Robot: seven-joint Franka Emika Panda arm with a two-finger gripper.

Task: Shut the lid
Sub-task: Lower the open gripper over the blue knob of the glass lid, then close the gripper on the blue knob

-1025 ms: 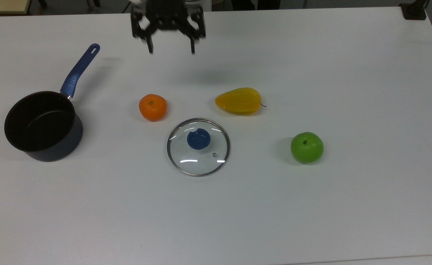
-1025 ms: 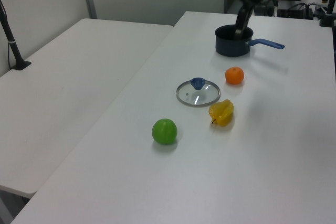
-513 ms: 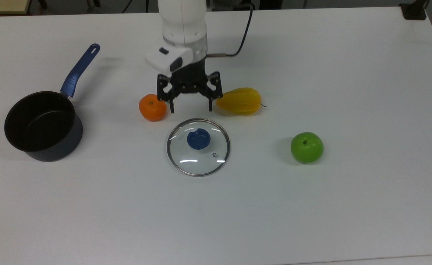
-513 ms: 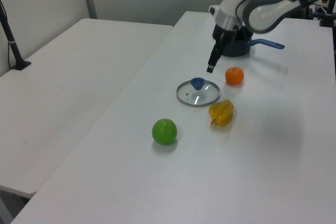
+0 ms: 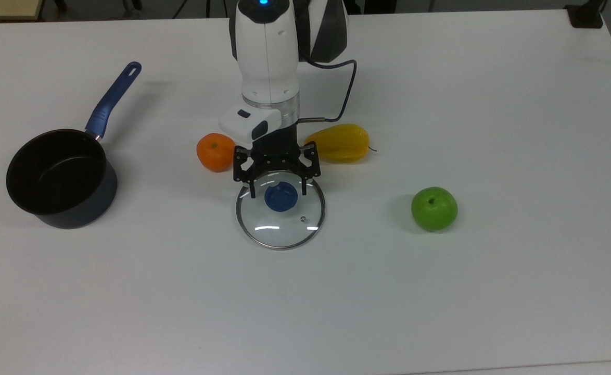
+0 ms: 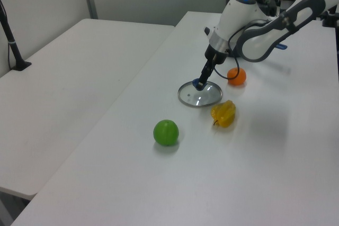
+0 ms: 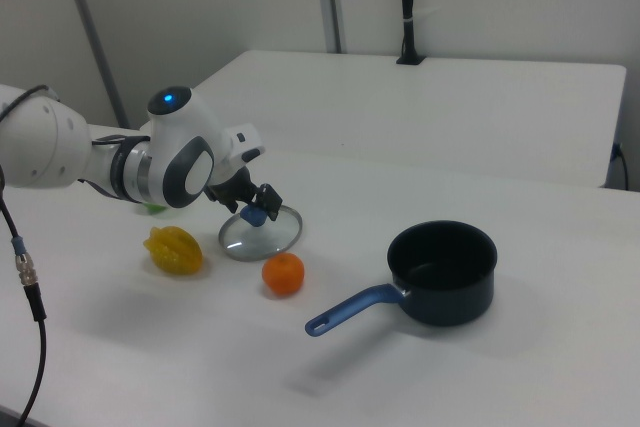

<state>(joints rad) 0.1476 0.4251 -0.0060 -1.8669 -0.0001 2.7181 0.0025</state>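
Observation:
The lid (image 5: 280, 227) is a clear glass disc with a metal rim and a blue knob (image 5: 281, 198). It lies flat on the white table (image 5: 441, 291) near the middle, also seen as lid (image 6: 199, 96) and lid (image 7: 268, 235). My gripper (image 5: 279, 194) is open and hangs low right over the knob, one finger on each side with a gap to both. It shows as gripper (image 6: 200, 82) and gripper (image 7: 256, 213) too. The dark saucepan (image 5: 58, 177) with a blue handle (image 5: 113, 99) stands open at the top view's far left, apart from the lid; saucepan (image 7: 443, 271).
An orange (image 5: 215, 152) and a yellow starfruit (image 5: 339, 142) lie just behind the lid on either side of my arm. A green apple (image 5: 434, 209) sits to the top view's right. The same orange (image 6: 237, 76), starfruit (image 6: 223, 114) and apple (image 6: 166, 132) show in the left view.
My arm has come forward from the table's far edge and dropped, from behind the lid to directly over its knob. The fingers stayed open. The lid and fruit have not moved.

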